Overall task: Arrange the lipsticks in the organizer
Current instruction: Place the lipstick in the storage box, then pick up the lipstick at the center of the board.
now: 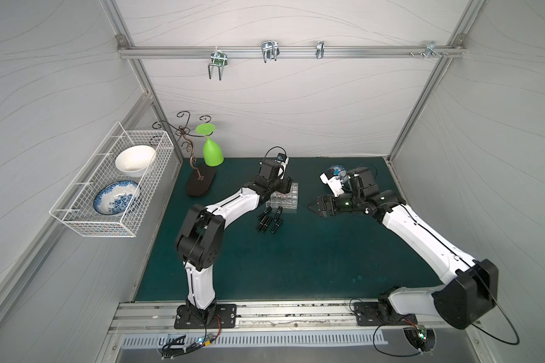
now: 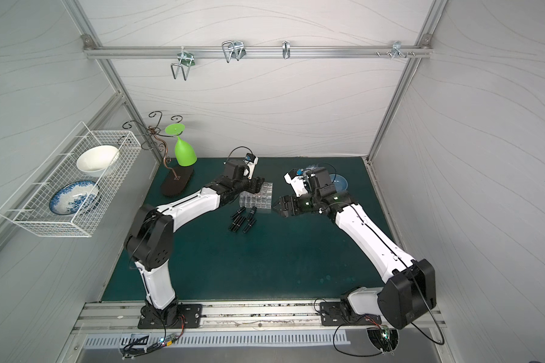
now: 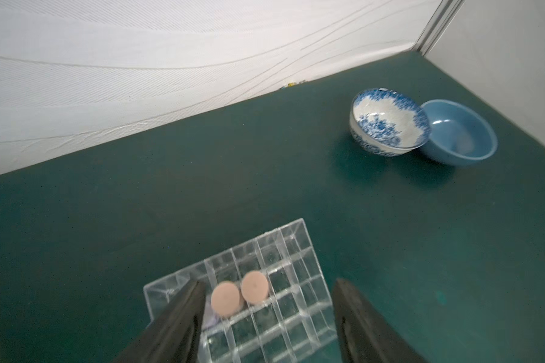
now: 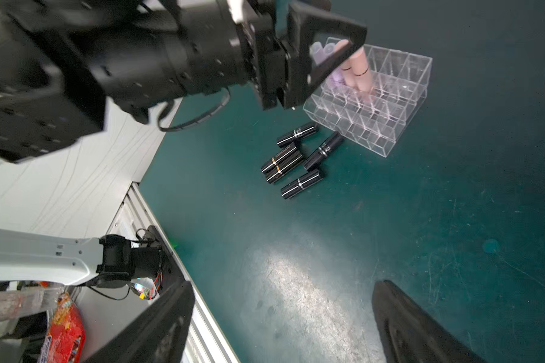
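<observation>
Green mat [image 1: 296,267]: organizer [image 4: 390,94], black lipsticks [image 4: 282,162], patterned bowl [image 3: 387,125], blue bowl [image 3: 460,135], stand base [image 1: 201,185].

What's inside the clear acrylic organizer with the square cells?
Two peach-pink lipstick tubes stand in neighbouring cells of the clear acrylic organizer; pale lilac tubes show beside them. The open left gripper covers some cells, so those are hidden.
</observation>
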Action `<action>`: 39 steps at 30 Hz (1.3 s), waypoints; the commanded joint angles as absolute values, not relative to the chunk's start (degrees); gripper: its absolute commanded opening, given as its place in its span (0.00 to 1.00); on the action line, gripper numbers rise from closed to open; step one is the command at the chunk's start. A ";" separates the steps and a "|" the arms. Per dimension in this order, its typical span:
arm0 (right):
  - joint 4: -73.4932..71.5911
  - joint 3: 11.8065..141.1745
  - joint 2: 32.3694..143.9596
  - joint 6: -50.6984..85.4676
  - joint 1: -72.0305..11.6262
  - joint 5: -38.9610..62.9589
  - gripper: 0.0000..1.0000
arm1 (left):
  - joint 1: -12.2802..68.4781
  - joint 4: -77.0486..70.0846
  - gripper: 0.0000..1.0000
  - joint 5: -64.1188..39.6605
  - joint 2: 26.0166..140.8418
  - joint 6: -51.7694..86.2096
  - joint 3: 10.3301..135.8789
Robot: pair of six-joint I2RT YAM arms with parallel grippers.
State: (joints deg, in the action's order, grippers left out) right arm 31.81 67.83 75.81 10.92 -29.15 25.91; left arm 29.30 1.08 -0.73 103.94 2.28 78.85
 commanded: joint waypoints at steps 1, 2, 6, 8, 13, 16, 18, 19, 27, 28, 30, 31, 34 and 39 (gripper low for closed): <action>34.09 69.06 75.68 9.69 -29.59 23.55 0.92 | 29.79 8.81 0.62 -1.81 92.99 4.82 78.46; 34.15 69.03 75.66 9.74 -29.61 23.23 0.92 | 29.79 12.27 0.60 -2.00 90.85 5.24 77.41; 34.23 68.85 76.03 10.31 -29.58 21.82 0.90 | 30.38 23.64 0.57 -0.73 85.05 7.78 72.03; 34.06 68.49 75.99 10.56 -29.61 21.59 0.90 | 30.67 27.74 0.57 -0.41 84.03 10.34 68.30; 33.36 67.50 75.60 11.41 -29.61 22.02 0.88 | 32.37 27.34 0.59 -1.62 84.87 12.08 61.75; 33.13 67.04 75.43 11.59 -29.62 22.15 0.88 | 33.00 27.16 0.60 -1.66 87.41 12.12 62.50; 33.27 66.91 75.36 11.39 -29.56 22.30 0.88 | 33.13 26.73 0.60 -2.09 89.48 12.39 63.46; 33.32 66.76 75.35 11.30 -29.57 22.32 0.88 | 33.12 26.76 0.60 -2.20 90.71 12.48 64.14; 33.15 66.29 75.67 10.64 -28.83 22.67 0.86 | 34.00 28.39 0.59 -3.25 97.98 11.91 67.72; 33.05 66.07 75.70 10.62 -28.63 22.78 0.86 | 34.16 28.30 0.59 -3.46 98.73 11.94 67.98; 33.01 65.80 75.75 10.54 -28.41 23.08 0.86 | 34.28 28.48 0.58 -3.74 100.18 12.10 68.62; 33.00 65.79 75.68 10.40 -28.31 23.28 0.85 | 34.28 28.48 0.58 -3.92 100.90 12.24 68.86; 33.16 65.76 75.27 10.35 -28.30 23.35 0.84 | 34.36 28.41 0.56 -4.50 102.56 12.39 69.72; 33.22 65.73 74.83 10.35 -28.26 23.31 0.83 | 35.19 28.30 0.53 -4.21 104.25 12.16 71.13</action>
